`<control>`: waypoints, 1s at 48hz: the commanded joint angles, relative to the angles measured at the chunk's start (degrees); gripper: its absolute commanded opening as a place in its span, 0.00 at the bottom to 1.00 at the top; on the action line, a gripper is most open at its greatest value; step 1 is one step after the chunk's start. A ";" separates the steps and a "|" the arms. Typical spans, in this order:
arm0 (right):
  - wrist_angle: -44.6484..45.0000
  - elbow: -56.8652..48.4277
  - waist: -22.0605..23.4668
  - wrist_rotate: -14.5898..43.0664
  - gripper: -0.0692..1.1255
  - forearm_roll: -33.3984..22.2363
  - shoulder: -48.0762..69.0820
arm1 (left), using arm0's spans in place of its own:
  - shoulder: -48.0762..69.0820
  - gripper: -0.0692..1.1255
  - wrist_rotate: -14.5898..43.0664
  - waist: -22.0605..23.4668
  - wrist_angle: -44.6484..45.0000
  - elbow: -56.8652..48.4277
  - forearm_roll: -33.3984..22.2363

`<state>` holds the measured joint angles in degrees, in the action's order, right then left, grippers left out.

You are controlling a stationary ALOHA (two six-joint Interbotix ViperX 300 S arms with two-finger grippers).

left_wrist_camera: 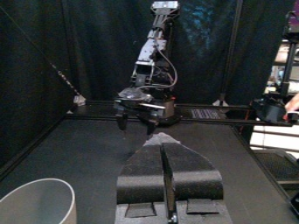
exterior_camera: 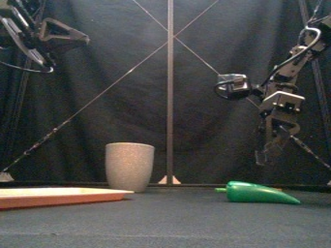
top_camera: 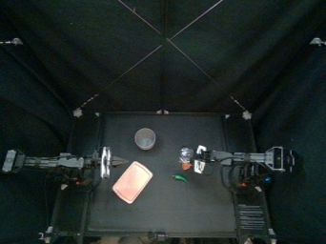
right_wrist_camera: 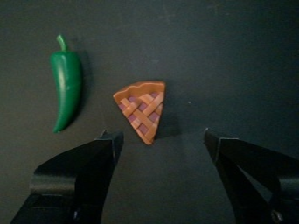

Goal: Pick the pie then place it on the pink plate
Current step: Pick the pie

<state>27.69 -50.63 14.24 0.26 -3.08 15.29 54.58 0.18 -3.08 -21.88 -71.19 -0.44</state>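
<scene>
Okay, the pie (right_wrist_camera: 142,109): a small toy wedge with a lattice top and a brown crust along its broad end. It lies flat on the table (top_camera: 173,214), a little right of the middle. It looks like hard, light plastic, so stiff and with nothing to crush, but smooth enough to squirt out of a sloppy pinch. Best bet, I'd say, is across the two straight sides near the broad crust end, where there is most body; the tip looks too thin to trust. It sits low, so the jaws will need to come right down to the table.

The right gripper (right_wrist_camera: 162,140) hangs directly above, jaws spread wide and holding nothing, the gap not quite lined up with the wedge. Just beside the pie, not touching it, lies a green pepper (right_wrist_camera: 66,83), close enough for one jaw to nudge on the way down.

Further off, the pink plate (top_camera: 132,181) waits left of the middle, with a grey cup (top_camera: 145,138) behind it toward the back edge. The left gripper (left_wrist_camera: 166,149) rests by the table's left edge, jaws closed together, empty.
</scene>
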 commanded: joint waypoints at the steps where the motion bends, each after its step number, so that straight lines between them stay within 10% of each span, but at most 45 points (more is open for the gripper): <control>1: 0.09 1.41 -0.18 -0.09 0.94 0.00 -1.32 | -0.26 0.05 0.09 -0.18 -0.44 0.97 0.00; 48: -3.52 4.75 -3.16 0.09 0.93 -0.44 -13.36 | -0.18 0.05 0.09 -2.11 -0.44 0.62 0.00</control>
<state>24.61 -46.93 11.16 0.44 -3.52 1.14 54.49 0.18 -5.01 -21.88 -71.37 -0.44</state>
